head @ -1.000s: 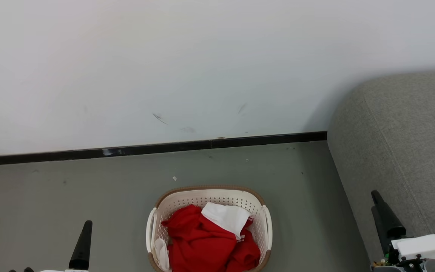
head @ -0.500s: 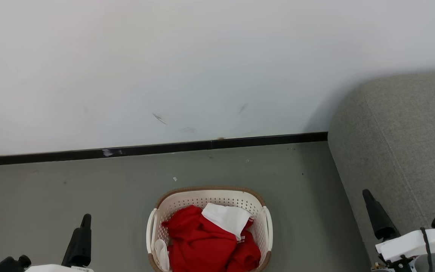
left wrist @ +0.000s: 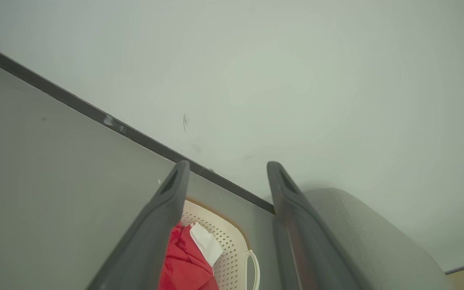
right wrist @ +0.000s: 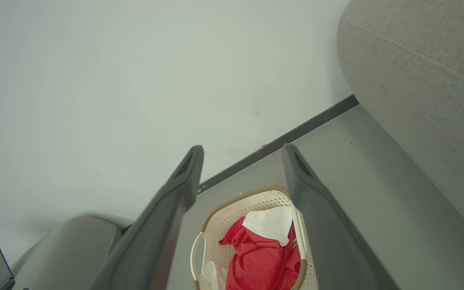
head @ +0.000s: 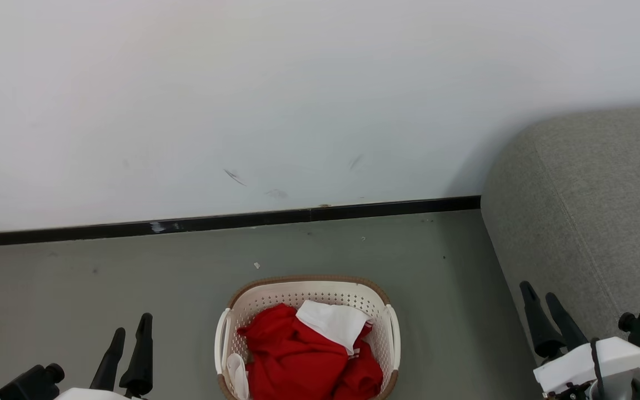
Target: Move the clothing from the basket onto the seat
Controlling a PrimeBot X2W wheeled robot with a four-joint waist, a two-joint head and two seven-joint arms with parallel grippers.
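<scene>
While the clothing (head: 298, 361) sits heaped in the basket (head: 309, 278), our left gripper (head: 133, 324) and right gripper (head: 536, 290) hang released, empty; we risk snagging the basket or dropping fabric short of the sofa (head: 603, 194).

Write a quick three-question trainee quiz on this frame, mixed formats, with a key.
1. True or false: the clothing already lies on the seat.
2. In the head view, on which side of the basket does the seat stand? A) the robot's left B) the robot's right C) between basket and wall
3. Fill in: the left gripper and the right gripper both stand ___, holding nothing.
Key: 1 false, it is in the basket; 2 B; 3 open.
</scene>
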